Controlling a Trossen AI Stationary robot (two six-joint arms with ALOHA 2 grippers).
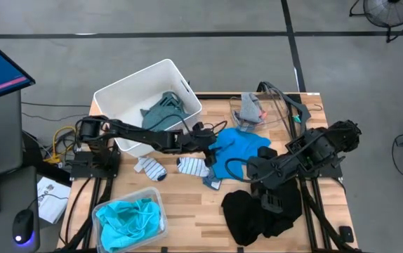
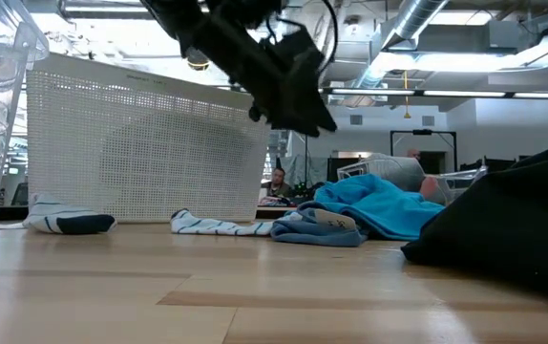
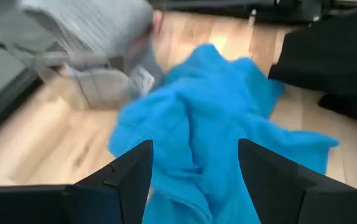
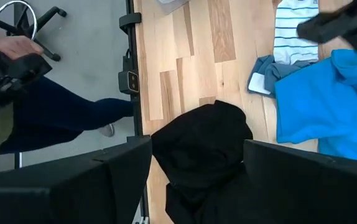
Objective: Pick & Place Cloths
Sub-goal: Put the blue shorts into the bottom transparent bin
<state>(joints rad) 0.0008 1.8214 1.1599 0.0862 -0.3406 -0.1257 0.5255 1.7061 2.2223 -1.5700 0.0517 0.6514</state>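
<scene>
My left gripper (image 3: 194, 177) is open and hovers above the blue shirt (image 3: 216, 124), which lies crumpled on the table near its middle (image 1: 240, 151). In the low view this gripper (image 2: 298, 110) hangs well clear of the shirt (image 2: 379, 205). My right gripper (image 4: 197, 171) is open above the black clothes (image 4: 203, 146), heaped near the table's near right edge (image 1: 258, 211). A striped sock (image 1: 193, 166), a white-and-dark sock (image 1: 150, 167) and a small grey-blue cloth (image 1: 212, 183) lie flat on the wood. A teal-grey shirt (image 1: 165, 109) sits in the white bin.
The white bin (image 1: 117, 95) stands at the far left. One clear tub (image 1: 279, 105) at the far right holds a grey-and-orange cloth (image 1: 249, 109). Another clear tub (image 1: 156, 200) at the near left holds a turquoise shirt (image 1: 128, 218). A person's legs (image 4: 60, 121) stand beyond the table edge.
</scene>
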